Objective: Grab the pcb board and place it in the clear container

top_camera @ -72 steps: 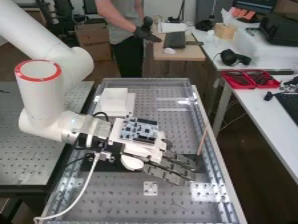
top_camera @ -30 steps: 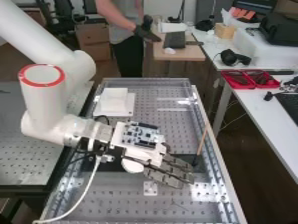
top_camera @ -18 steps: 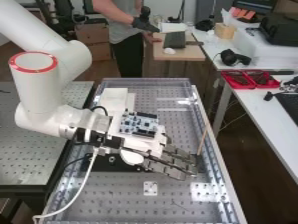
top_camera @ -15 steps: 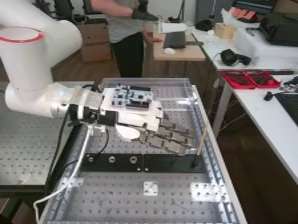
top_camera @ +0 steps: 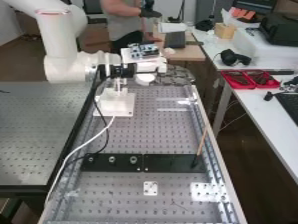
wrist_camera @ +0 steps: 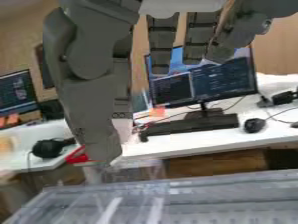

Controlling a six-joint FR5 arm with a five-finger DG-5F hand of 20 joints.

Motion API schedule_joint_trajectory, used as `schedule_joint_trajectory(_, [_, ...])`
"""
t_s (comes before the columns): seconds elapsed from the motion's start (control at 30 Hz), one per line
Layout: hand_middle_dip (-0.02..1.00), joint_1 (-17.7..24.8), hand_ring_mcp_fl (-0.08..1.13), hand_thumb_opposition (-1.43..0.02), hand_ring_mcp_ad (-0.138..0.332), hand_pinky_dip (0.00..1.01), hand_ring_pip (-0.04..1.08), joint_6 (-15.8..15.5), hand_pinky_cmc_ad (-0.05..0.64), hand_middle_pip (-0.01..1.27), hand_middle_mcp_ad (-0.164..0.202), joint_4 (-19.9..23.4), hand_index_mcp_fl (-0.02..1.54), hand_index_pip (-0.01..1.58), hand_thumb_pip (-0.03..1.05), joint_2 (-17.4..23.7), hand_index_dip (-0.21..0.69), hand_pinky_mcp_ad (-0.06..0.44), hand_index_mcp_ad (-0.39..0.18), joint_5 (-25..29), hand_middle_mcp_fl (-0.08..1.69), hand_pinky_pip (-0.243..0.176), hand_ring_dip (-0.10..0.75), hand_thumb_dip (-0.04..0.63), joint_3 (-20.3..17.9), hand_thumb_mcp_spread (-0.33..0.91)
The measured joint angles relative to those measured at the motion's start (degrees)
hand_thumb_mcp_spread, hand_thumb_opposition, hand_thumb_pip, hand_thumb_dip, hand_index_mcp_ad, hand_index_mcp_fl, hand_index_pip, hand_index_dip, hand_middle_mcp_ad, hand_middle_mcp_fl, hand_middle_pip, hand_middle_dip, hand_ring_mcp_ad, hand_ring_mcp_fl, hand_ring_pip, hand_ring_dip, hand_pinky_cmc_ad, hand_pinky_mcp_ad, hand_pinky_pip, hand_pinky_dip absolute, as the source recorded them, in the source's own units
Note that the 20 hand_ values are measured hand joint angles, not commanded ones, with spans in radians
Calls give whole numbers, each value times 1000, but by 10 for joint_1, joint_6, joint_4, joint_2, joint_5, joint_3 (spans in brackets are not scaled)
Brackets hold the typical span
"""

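The hand (top_camera: 151, 67) is hanging released, fingers (top_camera: 174, 76) straight, over the desk's (top_camera: 120, 200) far end.
1 circuit board (top_camera: 144, 51) is sitting on its back; 1 white block (top_camera: 120, 106) is standing under the wrist (top_camera: 110, 71), and 2 black plates (top_camera: 173, 162) are lying nearer.

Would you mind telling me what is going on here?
A white robot arm holds its dark-grey-fingered hand above the far end of a perforated metal bench, fingers open and gripping nothing visible. A blue-and-black circuit board sits atop the hand; I cannot tell whether it is the one to place.
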Motion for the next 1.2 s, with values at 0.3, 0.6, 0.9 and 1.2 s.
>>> schedule_joint_trajectory(0.3, [155,64,61,-897,126,188,89,33,328,138,61,2,649,1203,391,-64,330,101,-213,29,127,-93,7,234,51,702])
schedule_joint_trajectory(0.6, [155,83,63,-906,129,188,89,52,328,138,61,4,656,1187,391,-102,337,101,-215,112,127,-93,7,234,73,707])
schedule_joint_trajectory(0.9, [155,92,66,-908,129,188,87,54,328,138,61,-10,658,1169,391,-119,337,101,-215,134,131,-89,7,234,79,707])
schedule_joint_trajectory(1.2, [155,88,66,-881,129,188,94,52,328,136,61,-48,323,946,335,-127,337,101,-216,136,75,-89,16,236,88,648])
